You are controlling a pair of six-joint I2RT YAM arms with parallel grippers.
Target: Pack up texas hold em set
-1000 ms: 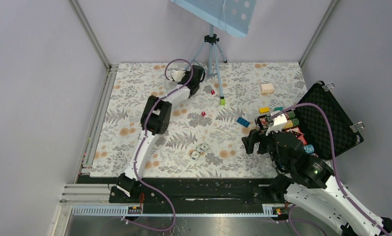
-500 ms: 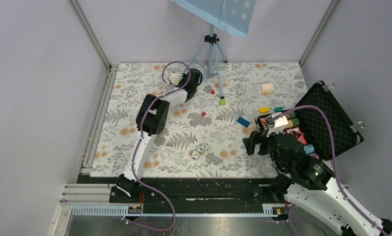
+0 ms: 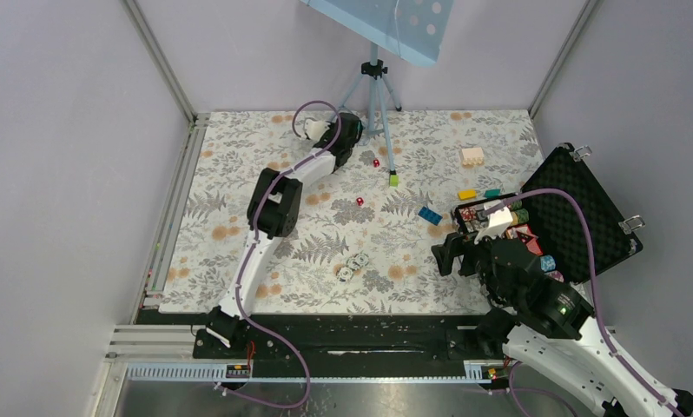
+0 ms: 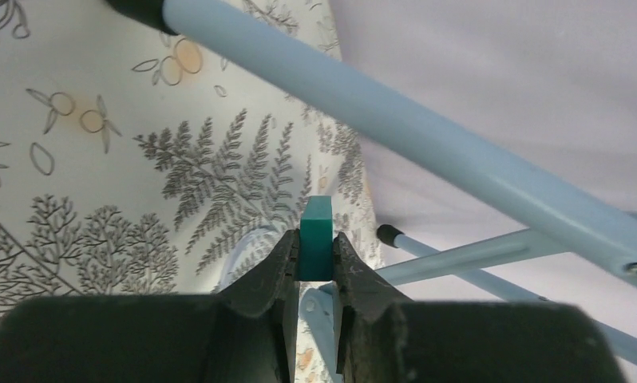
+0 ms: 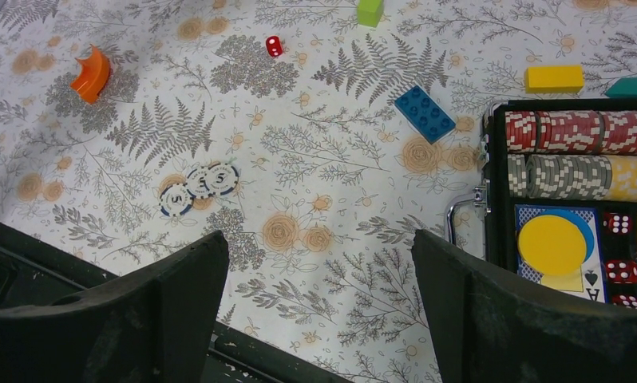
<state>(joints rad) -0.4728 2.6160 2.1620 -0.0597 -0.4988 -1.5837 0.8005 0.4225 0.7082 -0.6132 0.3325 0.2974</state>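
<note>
Between grey walls [image 3: 65, 130], floral table [image 3: 221, 226] bears briefcase [image 3: 586, 217].

left fingers [image 4: 271, 275] — swung back toward tripod [image 3: 375, 69] | right arm [image 3: 534, 291] — drew slightly back

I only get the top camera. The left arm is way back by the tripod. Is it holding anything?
Observer: Yes. The left gripper has a small teal block pinched between its jaws.
Operator: What's written on the round chips lying on the tablecloth?
Observer: Each of the three chips looks marked with a 5.
Operator: Are there any dice inside the case?
Observer: Yes, red dice sit in the case, next to a yellow disc.
</note>
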